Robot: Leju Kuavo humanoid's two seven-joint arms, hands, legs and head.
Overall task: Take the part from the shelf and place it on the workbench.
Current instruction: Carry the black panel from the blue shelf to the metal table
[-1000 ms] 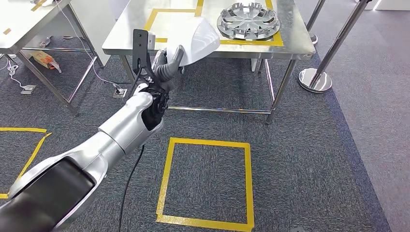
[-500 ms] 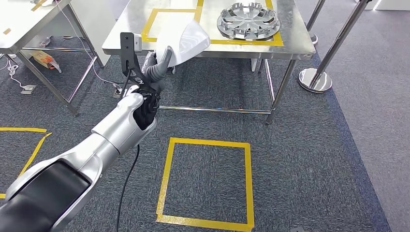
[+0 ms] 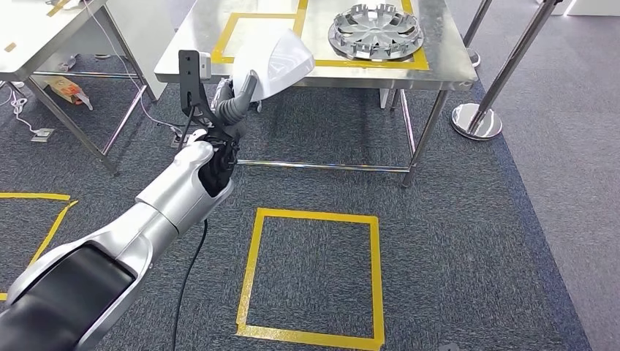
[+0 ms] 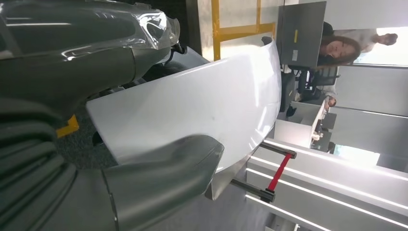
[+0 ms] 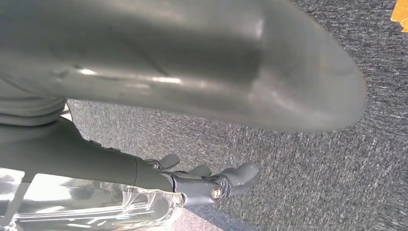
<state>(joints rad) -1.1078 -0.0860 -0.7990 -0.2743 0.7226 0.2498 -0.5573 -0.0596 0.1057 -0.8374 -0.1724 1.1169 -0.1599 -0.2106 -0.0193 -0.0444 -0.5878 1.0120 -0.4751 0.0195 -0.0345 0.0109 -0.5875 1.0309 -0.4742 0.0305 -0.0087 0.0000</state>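
White and glossy, the curved panel part [image 3: 276, 64] is sitting clamped in the left hand [image 3: 235, 102], thumb [image 4: 163, 166] pressing on its face, hanging over the near edge of the steel workbench [image 3: 431, 62]. Beyond it, a silver hubcap [image 3: 375, 31] is lying inside the yellow tape outline [image 3: 365, 63]. Over grey carpet [image 5: 312, 163], the right hand [image 5: 211, 185] is holding nothing, fingers loosely extended.

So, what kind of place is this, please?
Probably a factory or training workshop: a steel workbench marked with yellow tape, a silver plastic wheel cover on it, and a yellow tape square on grey carpet.
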